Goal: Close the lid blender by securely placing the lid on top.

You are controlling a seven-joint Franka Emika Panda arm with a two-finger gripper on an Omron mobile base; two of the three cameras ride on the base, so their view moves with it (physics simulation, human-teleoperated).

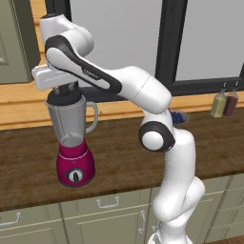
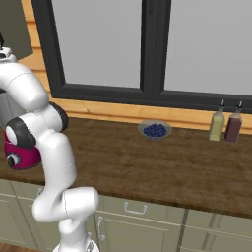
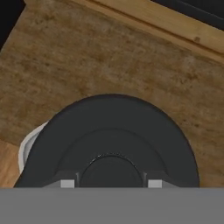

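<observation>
Here, in the left base view: blender (image 1: 72, 143) upright on the worktop (image 1: 119, 152), lid (image 1: 65, 98) just above the jar's rim, hand (image 1: 64, 90) clamped on it from above, fingertips hard to make out. From the right base view: magenta base (image 2: 19, 156) mostly hidden behind the arm, blueberry bowl (image 2: 155, 130) and two bottles (image 2: 225, 126) well apart. In the hand view: lid (image 3: 109, 140) large and close, jar rim (image 3: 29, 142) peeking out at left.

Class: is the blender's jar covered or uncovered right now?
Uncovered: the black lid is still just above the blender jar's rim, with the gripper shut on it.
</observation>
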